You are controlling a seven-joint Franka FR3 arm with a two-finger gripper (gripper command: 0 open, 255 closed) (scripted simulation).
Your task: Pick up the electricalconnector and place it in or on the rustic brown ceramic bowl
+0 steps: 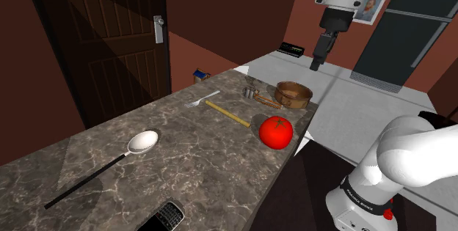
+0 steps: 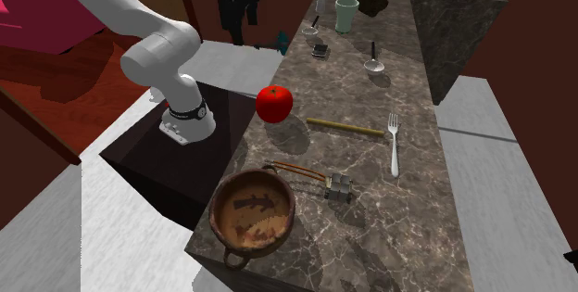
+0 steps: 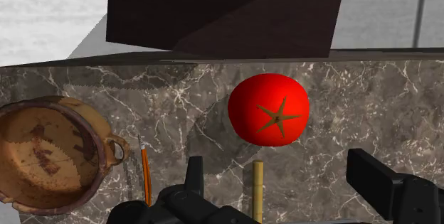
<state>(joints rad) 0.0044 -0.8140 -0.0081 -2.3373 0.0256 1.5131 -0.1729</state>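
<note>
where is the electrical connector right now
The electrical connector lies on the marble counter, just right of the brown bowl in the second exterior view, with the fork nearest on its other side.

Faint white lettering on the arm's black base ring (image 1: 365, 197), perhaps a brand name, too small to read.

Seen from the shoulder view, the bowl (image 1: 293, 94) sits at the far end of the countertop (image 1: 183, 149), with the electrical connector (image 1: 253, 94) just beside it at nine o'clock and the tomato (image 1: 276, 132) near it at seven o'clock. The stick (image 1: 226, 112) lies between the tomato and the fork (image 1: 203, 99), which is at the stick's ten o'clock. The spoon (image 1: 143, 143) lies well apart at the stick's eight o'clock.
</note>
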